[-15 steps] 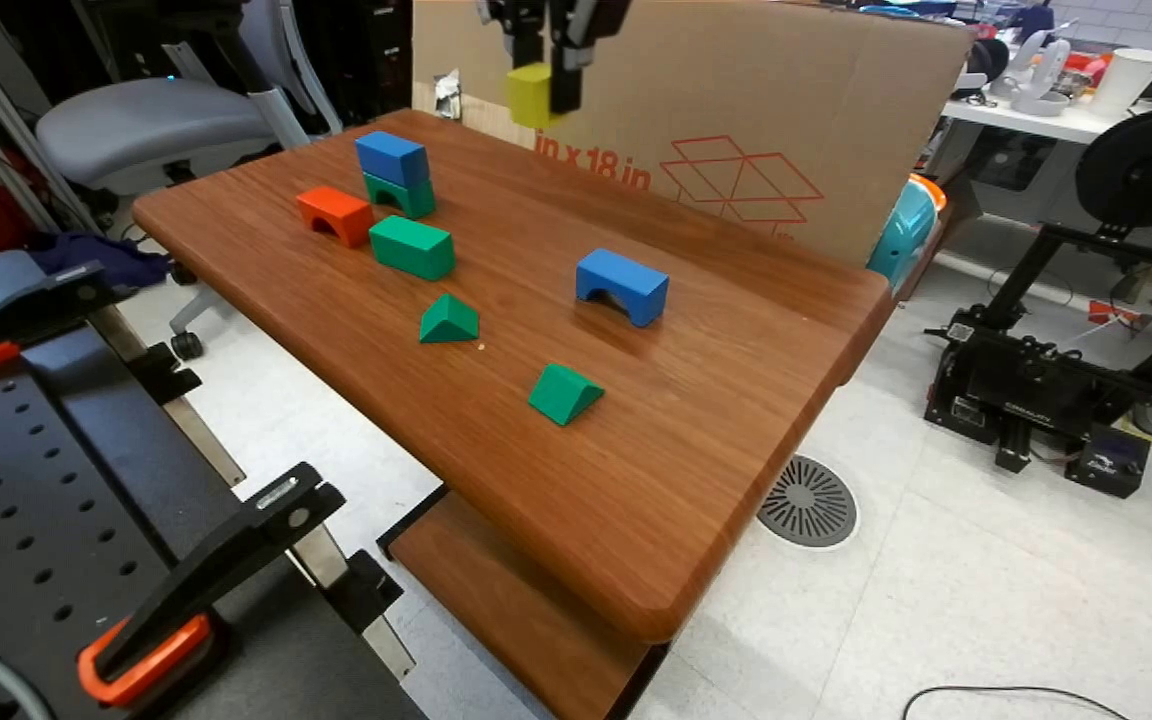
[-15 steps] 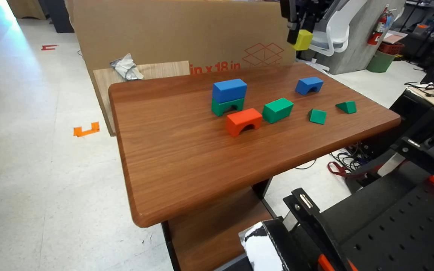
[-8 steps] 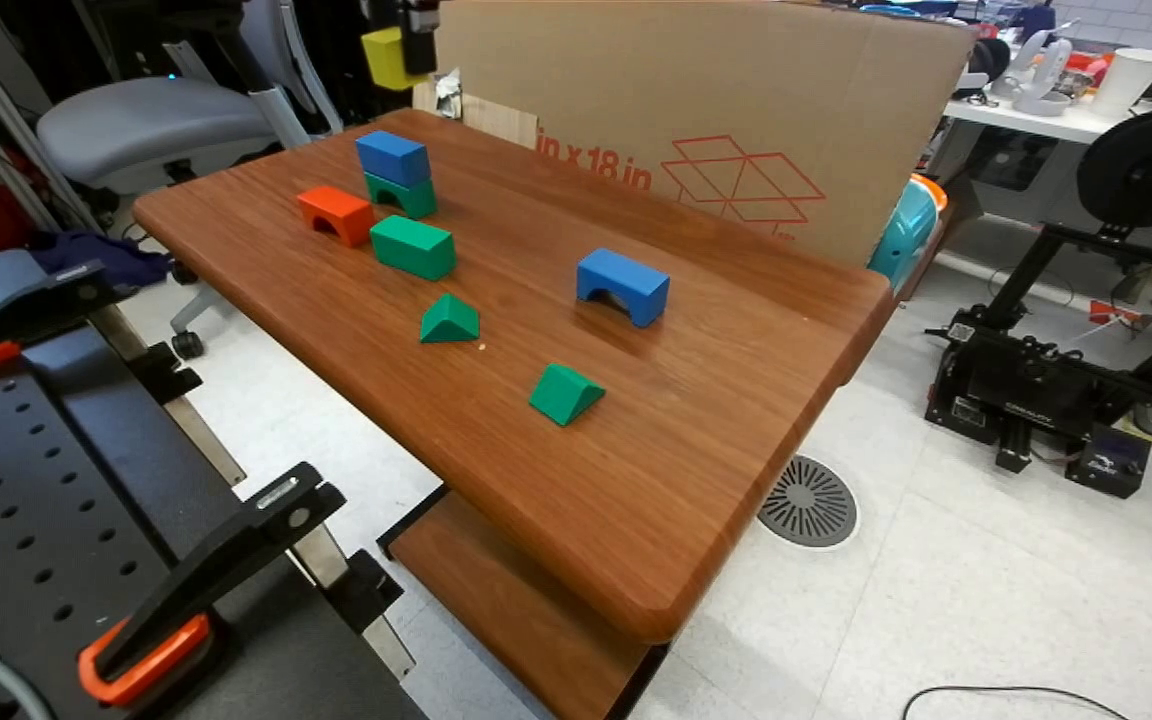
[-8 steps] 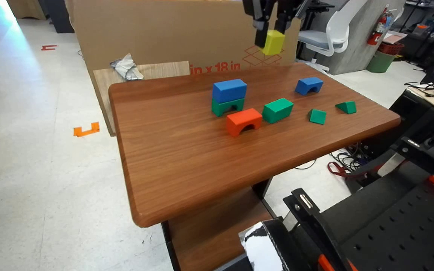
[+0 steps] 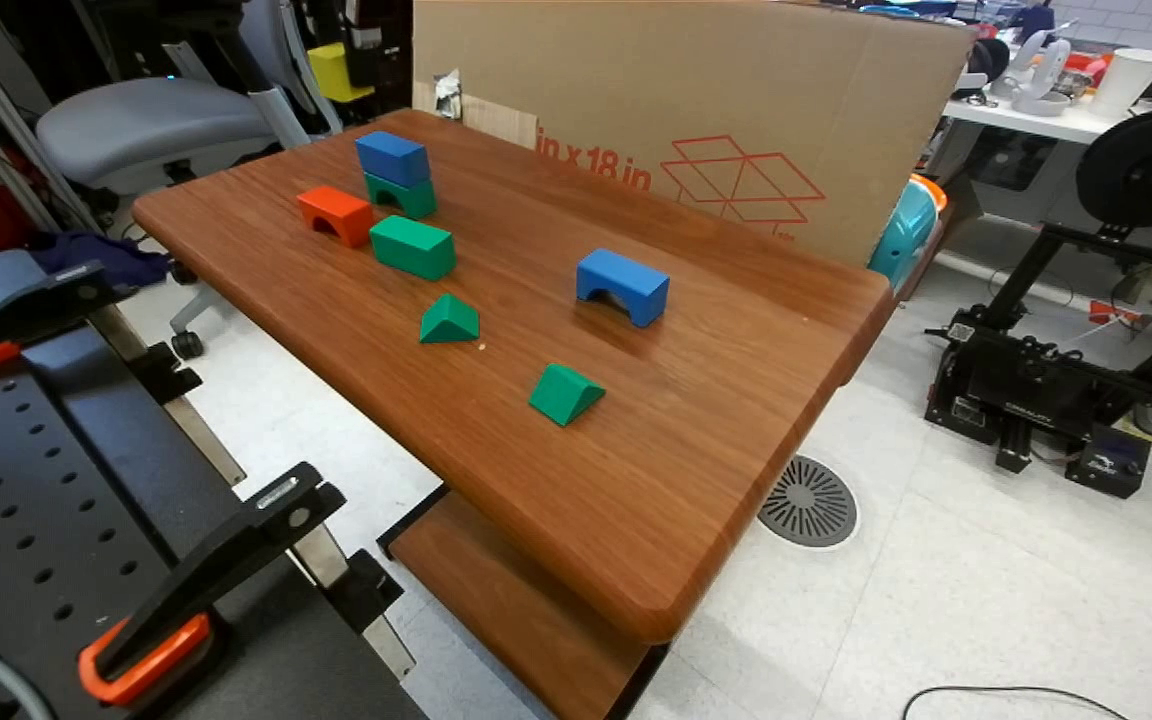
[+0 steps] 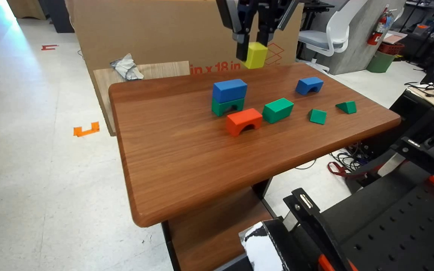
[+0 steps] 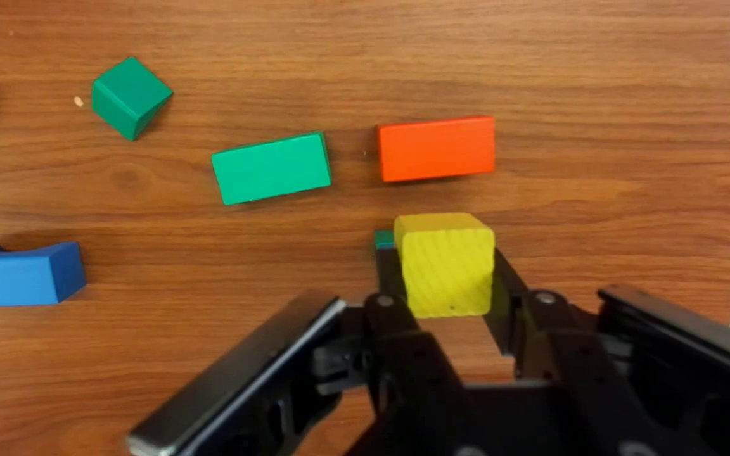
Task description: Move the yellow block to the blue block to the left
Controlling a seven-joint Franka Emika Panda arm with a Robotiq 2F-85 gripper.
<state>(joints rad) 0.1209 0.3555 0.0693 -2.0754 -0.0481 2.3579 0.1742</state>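
My gripper (image 6: 254, 51) is shut on the yellow block (image 6: 255, 55) and holds it in the air above the table. In the wrist view the yellow block (image 7: 447, 269) sits between the two fingertips. It also shows in an exterior view (image 5: 336, 72), at the top edge beside the dark finger. The solid blue block (image 6: 229, 90) lies on top of a green arch (image 6: 218, 108); this stack also shows in an exterior view, blue block (image 5: 393, 158) uppermost. In the wrist view the stack is nearly all hidden behind the yellow block and a finger; only a small green sliver (image 7: 384, 239) shows.
An orange arch (image 6: 243, 121) and a green rectangular block (image 6: 278, 110) stand close to the stack. A blue arch (image 5: 623, 287) and two green triangular blocks (image 5: 449, 319) are farther along the table (image 5: 696, 480). A cardboard sheet (image 6: 156, 34) stands along the table's edge.
My gripper has moved left in both exterior views, carrying the yellow block from the blue arch's side toward the stack. The blocks on the table have not moved.
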